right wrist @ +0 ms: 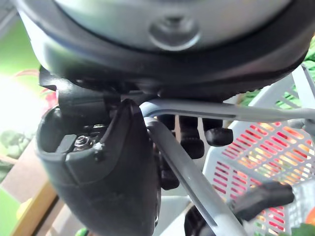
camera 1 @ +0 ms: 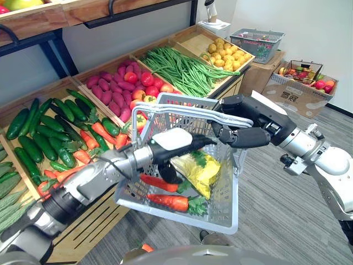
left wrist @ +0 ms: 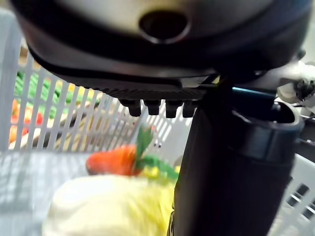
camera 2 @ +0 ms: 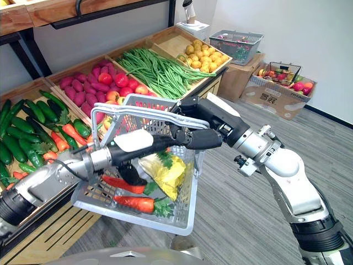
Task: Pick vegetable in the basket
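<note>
A wooden produce shelf [camera 1: 83, 229] is running along the wall, carrying cucumbers [camera 1: 52, 138] and green beans [camera 1: 182, 69]. The right hand [camera 1: 248, 124] is curling round the handle [camera 1: 182, 114], holding the basket [camera 1: 227, 185] up. The left hand [camera 1: 171, 144] is reaching inside with relaxed fingers, gripping nothing, above the carrots [camera 1: 168, 202] and a yellow vegetable [camera 1: 198, 168] lying there. The drop looks done. Next, the left hand probably needs to lift clear and head back to the shelf.

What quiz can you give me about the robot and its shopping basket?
1. True or false: the right robot hand grips the grey handles of the pale grey plastic basket.
2. Which lies in the basket? A) an orange carrot with green leaves B) a blue bottle C) a brown loaf
3. Fill in: the left robot hand reaches ___ the basket.
Key: 1 true; 2 A; 3 inside.
</note>
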### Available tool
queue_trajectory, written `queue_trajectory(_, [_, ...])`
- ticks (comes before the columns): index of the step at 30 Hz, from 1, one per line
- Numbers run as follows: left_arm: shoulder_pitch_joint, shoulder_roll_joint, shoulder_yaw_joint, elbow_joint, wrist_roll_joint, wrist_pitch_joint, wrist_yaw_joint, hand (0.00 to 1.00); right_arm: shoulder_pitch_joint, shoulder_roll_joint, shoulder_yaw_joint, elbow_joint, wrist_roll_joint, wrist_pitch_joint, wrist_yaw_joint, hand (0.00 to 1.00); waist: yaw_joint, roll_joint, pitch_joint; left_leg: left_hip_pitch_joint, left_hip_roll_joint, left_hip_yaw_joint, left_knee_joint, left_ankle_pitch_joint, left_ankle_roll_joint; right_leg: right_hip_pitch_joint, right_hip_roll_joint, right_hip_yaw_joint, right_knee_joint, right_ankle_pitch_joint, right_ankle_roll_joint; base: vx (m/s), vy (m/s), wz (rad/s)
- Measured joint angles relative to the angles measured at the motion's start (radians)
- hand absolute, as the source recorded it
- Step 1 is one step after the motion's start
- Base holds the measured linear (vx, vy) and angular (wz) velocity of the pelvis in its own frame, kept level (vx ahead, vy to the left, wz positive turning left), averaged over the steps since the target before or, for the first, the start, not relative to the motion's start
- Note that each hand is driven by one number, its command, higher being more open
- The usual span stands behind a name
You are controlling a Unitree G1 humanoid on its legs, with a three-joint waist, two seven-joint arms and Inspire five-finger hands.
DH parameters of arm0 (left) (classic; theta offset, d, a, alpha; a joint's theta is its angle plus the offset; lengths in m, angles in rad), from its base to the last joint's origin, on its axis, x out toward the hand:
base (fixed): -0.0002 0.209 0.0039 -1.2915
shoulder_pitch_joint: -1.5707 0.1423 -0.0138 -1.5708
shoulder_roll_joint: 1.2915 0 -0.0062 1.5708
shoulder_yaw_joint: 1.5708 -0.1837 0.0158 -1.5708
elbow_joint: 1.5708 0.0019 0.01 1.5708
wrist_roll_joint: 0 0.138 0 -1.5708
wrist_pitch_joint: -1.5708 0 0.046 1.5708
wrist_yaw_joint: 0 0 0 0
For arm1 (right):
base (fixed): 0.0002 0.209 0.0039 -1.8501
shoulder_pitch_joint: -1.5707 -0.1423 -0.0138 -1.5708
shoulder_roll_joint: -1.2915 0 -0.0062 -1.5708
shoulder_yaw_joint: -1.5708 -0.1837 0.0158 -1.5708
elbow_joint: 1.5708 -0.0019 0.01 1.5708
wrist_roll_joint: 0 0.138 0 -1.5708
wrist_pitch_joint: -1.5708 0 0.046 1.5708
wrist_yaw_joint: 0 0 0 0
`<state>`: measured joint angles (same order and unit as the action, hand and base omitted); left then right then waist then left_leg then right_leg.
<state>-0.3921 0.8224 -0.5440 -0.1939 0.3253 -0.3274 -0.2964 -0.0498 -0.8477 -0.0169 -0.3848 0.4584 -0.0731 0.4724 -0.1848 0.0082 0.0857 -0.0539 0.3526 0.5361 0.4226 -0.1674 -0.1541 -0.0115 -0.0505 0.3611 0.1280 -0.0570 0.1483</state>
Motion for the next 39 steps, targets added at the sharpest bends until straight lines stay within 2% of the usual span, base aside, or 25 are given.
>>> queue_trajectory(4, [-0.045,0.006,0.033,-0.068,0.000,-0.007,0.033,1.00,-0.006,0.000,0.000,-0.006,0.011,0.000,-0.002,0.00,0.010,0.005,-0.003,0.012,-0.008,0.000,-0.022,0.014,-0.001,0.001,-0.001,0.000,0.003,0.000,0.000,0.00,0.000,0.00])
queue_trajectory(6, [-0.073,0.036,0.039,-0.077,-0.041,-0.020,0.032,1.00,-0.017,-0.002,-0.016,-0.008,0.037,-0.002,-0.002,0.00,0.012,0.007,-0.005,0.019,-0.012,0.000,-0.036,0.024,-0.001,0.002,-0.002,-0.003,0.004,0.000,0.000,0.00,0.000,0.00])
queue_trajectory(10, [-0.095,0.146,0.079,-0.093,-0.326,-0.015,-0.019,1.00,-0.043,-0.008,-0.052,-0.011,0.089,-0.008,-0.002,0.00,0.013,0.009,-0.006,0.032,-0.024,-0.007,-0.065,0.043,-0.001,0.009,-0.005,-0.014,0.006,-0.001,-0.002,-0.01,0.003,0.08])
queue_trajectory(12, [-0.095,0.204,0.110,-0.107,-0.542,0.026,-0.089,1.00,-0.044,-0.009,-0.077,-0.011,0.105,-0.014,-0.004,0.00,0.016,0.009,-0.012,0.034,-0.032,-0.018,-0.085,0.057,0.000,0.013,-0.008,-0.030,0.006,-0.003,-0.006,-0.02,0.000,0.18])
queue_trajectory(15, [-0.080,0.282,0.110,-0.169,-0.682,0.085,-0.160,1.00,-0.041,-0.009,-0.069,-0.014,0.106,-0.023,0.002,0.00,0.018,0.006,-0.028,0.035,-0.046,-0.033,-0.116,0.082,0.006,0.016,-0.014,-0.050,0.004,-0.005,-0.009,-0.01,-0.006,0.18])
queue_trajectory(17, [-0.055,0.320,0.107,-0.201,-0.732,0.101,-0.193,1.00,-0.040,-0.009,-0.062,-0.011,0.104,-0.023,0.003,0.00,0.018,0.006,-0.029,0.038,-0.052,-0.039,-0.132,0.089,0.003,0.018,-0.017,-0.057,0.002,-0.005,-0.010,-0.01,0.001,0.14])
queue_trajectory(19, [0.012,0.397,0.029,-0.299,-0.805,0.139,-0.251,1.00,-0.039,-0.009,-0.036,0.004,0.095,-0.023,0.003,0.00,0.016,0.005,-0.031,0.046,-0.062,-0.044,-0.157,0.107,0.010,0.028,-0.022,-0.068,-0.004,-0.007,-0.012,-0.01,0.006,0.14])
queue_trajectory(22, [0.111,0.451,-0.111,-0.377,-0.857,0.205,-0.349,1.00,-0.042,-0.009,0.005,0.030,0.072,-0.024,0.007,0.00,0.012,0.004,-0.035,0.055,-0.070,-0.048,-0.186,0.124,0.005,0.029,-0.024,-0.081,-0.005,-0.010,-0.017,0.00,-0.001,0.10])
queue_trajectory(24, [0.169,0.454,-0.159,-0.388,-0.904,0.256,-0.388,1.00,-0.043,-0.008,0.045,0.034,0.033,-0.024,0.008,0.00,0.015,0.003,-0.036,0.066,-0.077,-0.050,-0.216,0.142,0.004,0.030,-0.024,-0.087,-0.002,-0.012,-0.021,0.00,-0.012,0.08])
queue_trajectory(27, [0.188,0.460,-0.170,-0.398,-0.947,0.281,-0.402,1.00,-0.044,-0.002,0.075,0.057,-0.009,-0.024,0.008,0.00,0.020,-0.001,-0.036,0.073,-0.086,-0.057,-0.248,0.166,0.006,0.028,-0.024,-0.097,0.005,-0.014,-0.024,-0.01,-0.012,0.11])
queue_trajectory(37, [0.188,0.489,-0.186,-0.408,-1.003,0.292,-0.387,1.00,-0.046,0.111,0.074,0.076,-0.053,-0.025,-0.015,0.00,0.032,-0.012,-0.047,0.139,-0.108,-0.056,-0.389,0.245,-0.005,0.024,-0.012,-0.115,0.029,-0.036,-0.049,-0.02,-0.008,0.04])
queue_trajectory(39, [0.182,0.490,-0.129,-0.424,-1.005,0.291,-0.377,1.00,-0.042,0.126,0.053,0.076,-0.060,-0.025,-0.022,0.00,0.042,-0.008,-0.050,0.151,-0.118,-0.060,-0.432,0.268,0.000,0.021,-0.013,-0.124,0.032,-0.039,-0.047,-0.04,-0.009,0.10])
